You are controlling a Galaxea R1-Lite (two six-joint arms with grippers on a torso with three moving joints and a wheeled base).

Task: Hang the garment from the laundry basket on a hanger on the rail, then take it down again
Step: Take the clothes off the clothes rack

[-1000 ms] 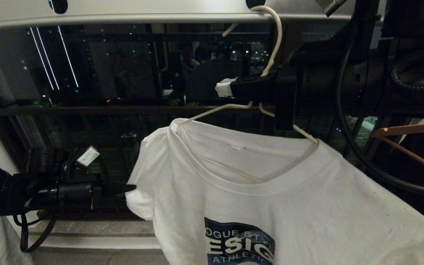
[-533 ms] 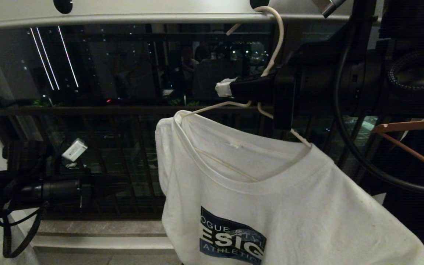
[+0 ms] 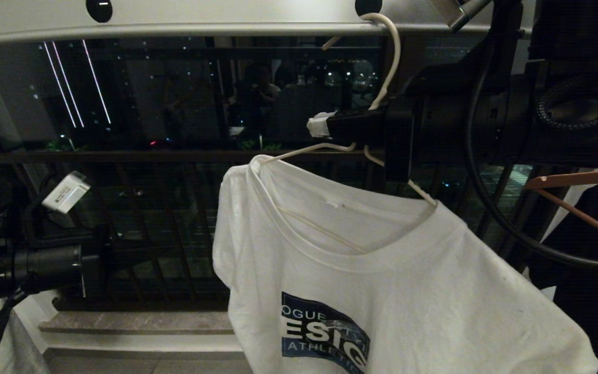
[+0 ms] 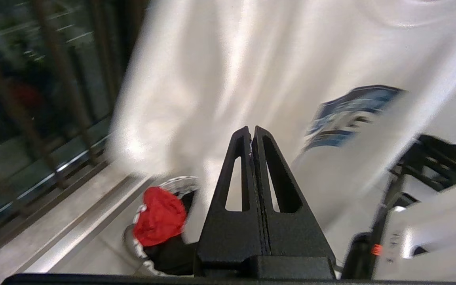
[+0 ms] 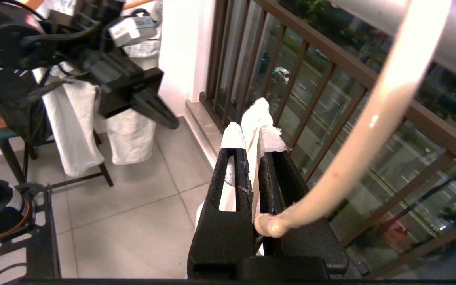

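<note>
T-shirt point(image 3: 382, 270), one white short-sleeved piece with a blue chest logo, hangs on one thin white wire hanger point(image 3: 330, 150), whose hook sits over the pale grey rail point(image 3: 200, 21) along the top of the head view; two round dark holes show in that rail. The right gripper point(image 3: 320, 125) reaches in level from the right, its fingers point(image 5: 228, 174) pressed together on the hanger's neck just below the hook, with white padding at their tips. The left gripper point(image 4: 251, 132) is low on the left, apart from the shirt's sleeve, its fingers closed flat against each other and holding nothing.

The setting is a balcony at night: a dark barred railing point(image 3: 122, 156) runs behind the shirt, with city lights beyond it, a stone sill point(image 3: 138, 322) at its foot, and pale floor tiles point(image 5: 133, 221) below. One brown wooden hanger point(image 3: 579, 182) shows at the right edge. In the left wrist view, one round white woven laundry basket point(image 4: 180, 184) stands on the floor under the shirt, with one red cloth point(image 4: 158, 215) in it and something black just beside that. White cloths point(image 5: 77, 130) drape over a stand point(image 5: 103, 176) near the wall.
</note>
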